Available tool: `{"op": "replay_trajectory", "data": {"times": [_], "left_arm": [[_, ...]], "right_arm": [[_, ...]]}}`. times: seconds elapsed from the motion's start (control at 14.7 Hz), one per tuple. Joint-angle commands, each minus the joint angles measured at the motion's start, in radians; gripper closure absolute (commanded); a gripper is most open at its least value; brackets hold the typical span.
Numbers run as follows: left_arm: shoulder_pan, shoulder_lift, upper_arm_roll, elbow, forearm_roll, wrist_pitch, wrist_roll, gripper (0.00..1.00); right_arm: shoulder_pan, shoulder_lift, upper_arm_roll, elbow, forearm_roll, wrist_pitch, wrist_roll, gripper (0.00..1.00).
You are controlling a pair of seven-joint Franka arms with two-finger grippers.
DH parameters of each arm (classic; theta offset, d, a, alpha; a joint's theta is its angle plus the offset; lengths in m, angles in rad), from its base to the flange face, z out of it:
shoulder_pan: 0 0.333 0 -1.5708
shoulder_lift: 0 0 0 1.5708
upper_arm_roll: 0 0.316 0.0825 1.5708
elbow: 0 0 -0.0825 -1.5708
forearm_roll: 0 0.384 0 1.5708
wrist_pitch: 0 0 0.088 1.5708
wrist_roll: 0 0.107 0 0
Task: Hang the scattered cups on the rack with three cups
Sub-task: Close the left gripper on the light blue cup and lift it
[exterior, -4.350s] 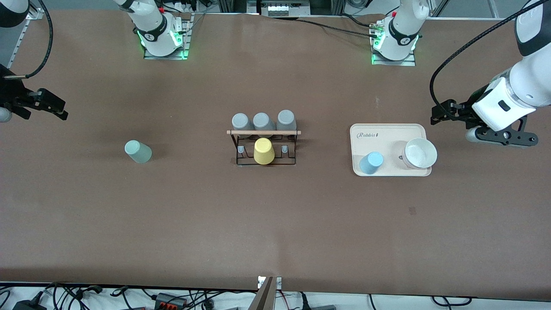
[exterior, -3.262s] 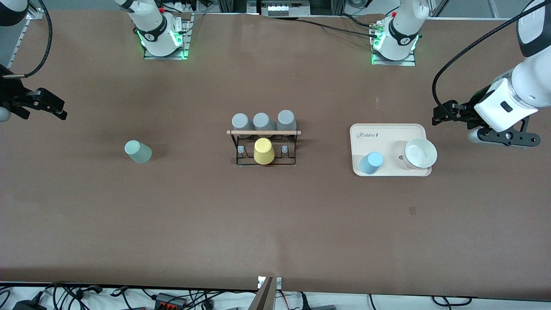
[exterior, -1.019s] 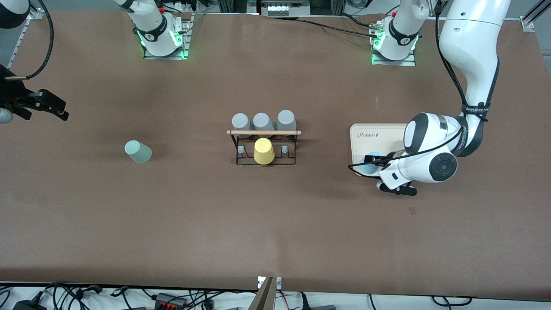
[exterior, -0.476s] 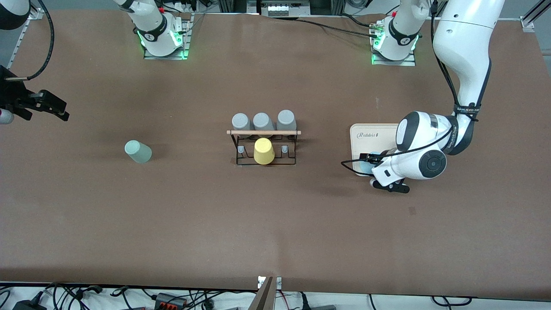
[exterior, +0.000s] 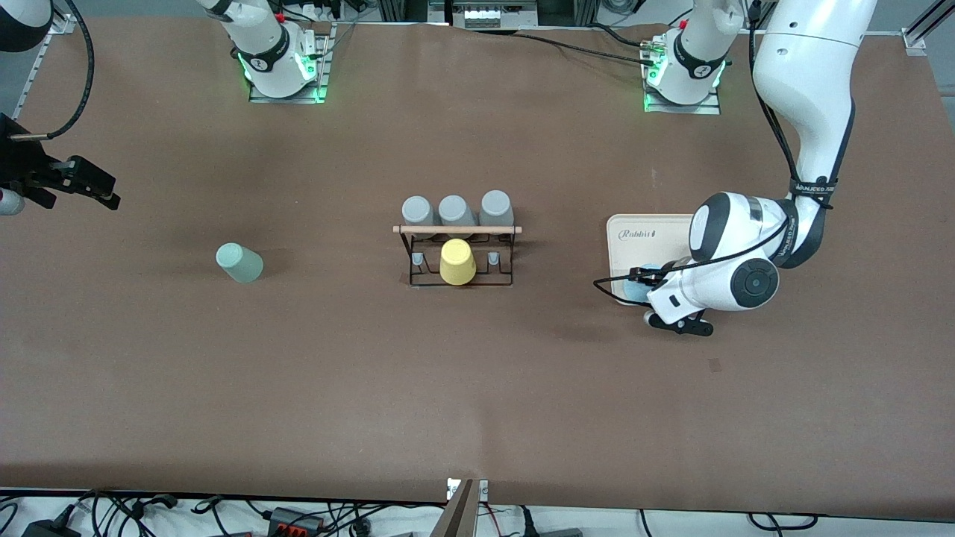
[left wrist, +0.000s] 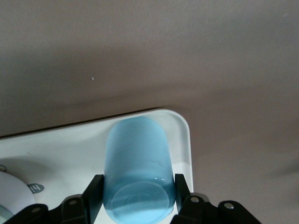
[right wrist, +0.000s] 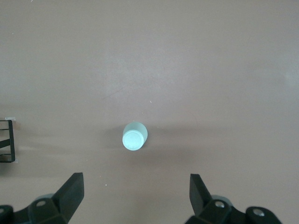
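On the cream rectangular tray point(exterior: 656, 227) toward the left arm's end of the brown table point(exterior: 477, 388), the word "Rabbit" is printed in grey script near the corner farthest from the front camera. Down on that tray, the left gripper point(exterior: 640, 282) has its two black fingers point(left wrist: 93, 191) pressed against either side of the small light blue tapered cup point(left wrist: 136, 170), which stands upside down at the tray's corner nearest the rack. The front view hides most of this cup under the arm; the left wrist view shows the grip plainly — plus a sliver of a white bowl-like cup point(left wrist: 11, 198) beside it on the tray, with small unreadable print. Mid-table stands the black wire rack with a light wooden rod point(exterior: 456, 253), holding three grey cups point(exterior: 456, 210) in its farther row and a yellow cup point(exterior: 456, 262) on its nearer row. Toward the right arm's end, the pale mint green cup point(exterior: 239, 262) sits inverted on the table. Off at that end of the table the right gripper point(exterior: 71, 185) waits in the air, fingers spread wide — its wrist view looks straight down on the mint cup.
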Motion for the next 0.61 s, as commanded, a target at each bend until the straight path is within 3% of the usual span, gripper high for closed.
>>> {"op": "replay_trajectory", "data": {"times": [0.0, 0.2, 0.41, 0.54], "left_arm": [[-0.017, -0.052, -0.041, 0.132, 0.003, -0.165, 0.002, 0.86], [-0.023, -0.052, -0.069, 0.343, -0.008, -0.403, 0.003, 0.90], [-0.028, -0.043, -0.133, 0.429, -0.116, -0.436, -0.027, 0.90], [-0.048, -0.042, -0.135, 0.475, -0.115, -0.442, -0.146, 0.94]], "right_arm": [[-0.007, 0.009, 0.005, 0.024, 0.000, -0.018, -0.001, 0.00], [-0.009, 0.007, 0.005, 0.025, 0.003, -0.014, 0.000, 0.00], [-0.009, 0.006, 0.005, 0.025, 0.003, -0.014, 0.000, 0.00], [-0.007, 0.006, 0.005, 0.025, 0.003, -0.014, 0.000, 0.00]]}}
